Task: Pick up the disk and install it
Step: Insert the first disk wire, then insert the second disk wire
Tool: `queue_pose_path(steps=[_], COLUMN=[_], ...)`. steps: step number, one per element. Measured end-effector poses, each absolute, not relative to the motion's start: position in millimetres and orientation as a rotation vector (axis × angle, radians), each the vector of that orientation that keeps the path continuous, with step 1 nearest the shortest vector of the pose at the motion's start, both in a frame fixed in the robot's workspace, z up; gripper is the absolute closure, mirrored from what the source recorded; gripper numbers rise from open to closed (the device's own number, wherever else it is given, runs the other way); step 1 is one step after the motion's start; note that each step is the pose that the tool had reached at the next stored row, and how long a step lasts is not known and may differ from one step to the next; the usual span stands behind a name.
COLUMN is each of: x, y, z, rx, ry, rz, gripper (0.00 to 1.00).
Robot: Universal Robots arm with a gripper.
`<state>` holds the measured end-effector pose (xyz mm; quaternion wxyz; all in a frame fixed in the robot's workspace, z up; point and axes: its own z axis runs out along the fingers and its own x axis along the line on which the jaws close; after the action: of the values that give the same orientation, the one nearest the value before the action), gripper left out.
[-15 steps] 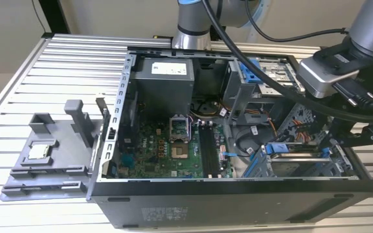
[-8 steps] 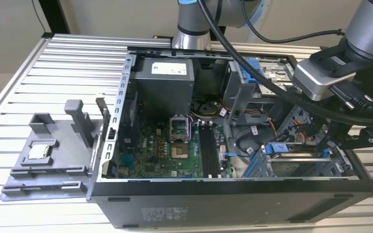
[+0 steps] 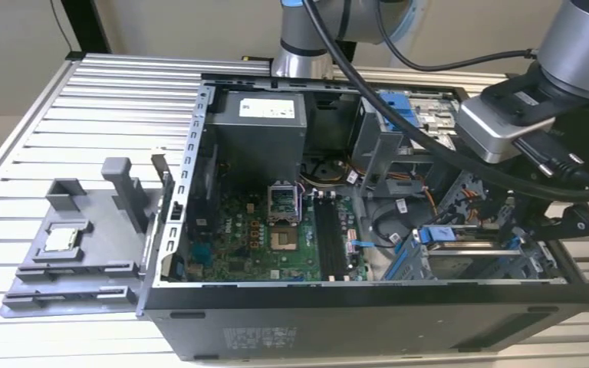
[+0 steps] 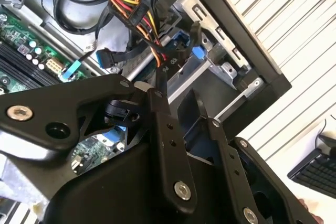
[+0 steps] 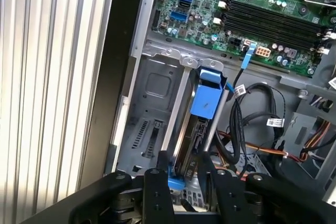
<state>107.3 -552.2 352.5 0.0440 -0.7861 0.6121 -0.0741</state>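
The disk (image 5: 192, 132) stands on edge in the drive bay (image 5: 152, 103) at the corner of the open computer case, its blue frame (image 5: 205, 98) folded over the far end. In the first wrist view my gripper (image 5: 184, 158) has its two black fingers (image 5: 157, 182) open around the disk's near end, one on each side. In the exterior view the disk (image 3: 459, 236) lies low in the bay at the case's right, with my gripper (image 3: 540, 226) just beside it. The second wrist view shows the fingers (image 4: 165, 129) close together around a dark slab.
Black and orange cables (image 5: 247, 124) hang right beside the bay. The green motherboard (image 3: 274, 230) fills the case floor, with the power supply (image 3: 264, 115) behind it. A grey fixture (image 3: 80, 253) holding a small silver chip (image 3: 64, 239) sits on the slatted table (image 3: 28, 153) at the exterior view's left.
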Motion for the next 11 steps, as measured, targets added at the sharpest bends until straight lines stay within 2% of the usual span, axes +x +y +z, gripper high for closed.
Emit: queue_pose_path(steps=[11], x=[103.4], y=[-555.2], z=[352.6], rx=[-2.467], ry=[1.733], rz=[-0.260], gripper=[0.00])
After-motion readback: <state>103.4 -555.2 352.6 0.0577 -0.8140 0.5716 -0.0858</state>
